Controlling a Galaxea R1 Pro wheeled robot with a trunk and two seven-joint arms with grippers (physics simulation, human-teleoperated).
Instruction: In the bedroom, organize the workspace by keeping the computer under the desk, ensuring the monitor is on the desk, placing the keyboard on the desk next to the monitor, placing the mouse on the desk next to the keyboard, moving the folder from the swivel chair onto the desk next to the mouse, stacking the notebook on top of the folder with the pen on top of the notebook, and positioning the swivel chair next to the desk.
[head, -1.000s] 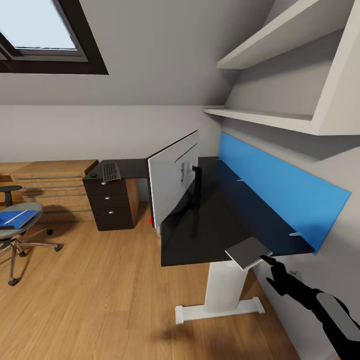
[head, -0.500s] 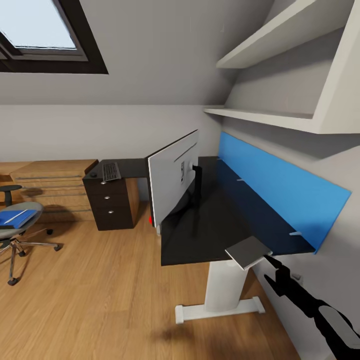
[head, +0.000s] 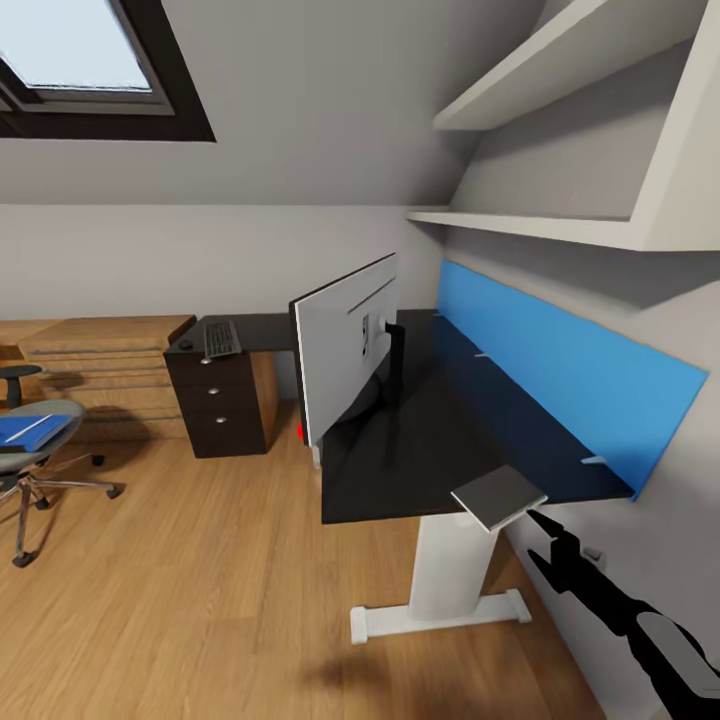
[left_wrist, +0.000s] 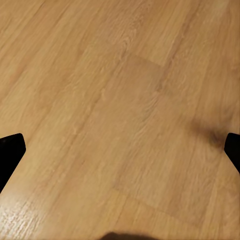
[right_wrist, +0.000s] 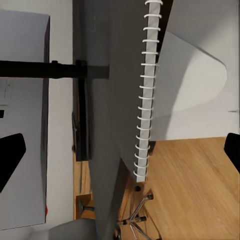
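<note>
Over the desk (head: 400, 470) edge, notebook (head: 498, 497).

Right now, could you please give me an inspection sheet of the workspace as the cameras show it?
Surface: desk with black top and blue back panel; wood floor below.
Job's things: monitor upright on the desk, grey back facing us; keyboard and mouse on the far wing; notebook overhanging the near corner; folder on the swivel chair.
Clutter: nothing seen.
End effectors: right end effector open, just short of the notebook; left end effector open over bare floor.
Cables: nothing seen.
Surroundings: skylight, wall shelves, wooden low cabinet.
</note>
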